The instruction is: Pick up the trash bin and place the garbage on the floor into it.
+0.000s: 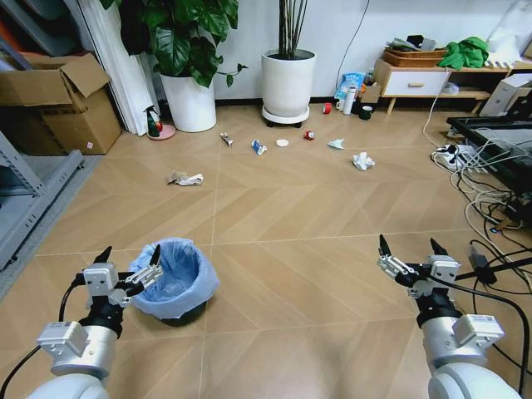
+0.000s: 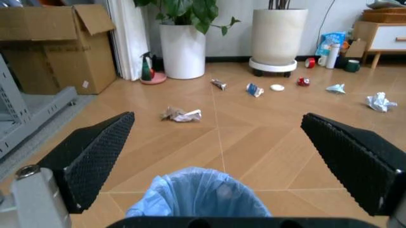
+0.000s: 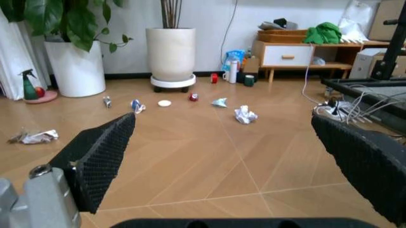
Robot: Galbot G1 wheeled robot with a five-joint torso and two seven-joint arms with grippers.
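The trash bin (image 1: 174,283), one small dark round bin lined with a light blue bag, is standing on the wood-pattern floor (image 1: 291,249) near the robot's left side. The left pincer (image 1: 127,264) is hovering with its fingers spread wide apart, one fingertip overlapping the bin's near rim, gripping nothing. The right pincer (image 1: 412,248) is hanging over bare floor well to the right of the bin, its fingers likewise wide apart and empty.

Farther off, seven litter pieces are lying scattered in a loose row: a crumpled wad with white paper (image 1: 185,178), a small dark wrapper (image 1: 226,139), a blue-and-white wrapper (image 1: 259,147), a white disc (image 1: 283,143), a red can (image 1: 309,134), a pale blue scrap (image 1: 336,144) and a crumpled white paper wad (image 1: 362,161). Behind them two white plant pots (image 1: 288,85) are standing against the wall.
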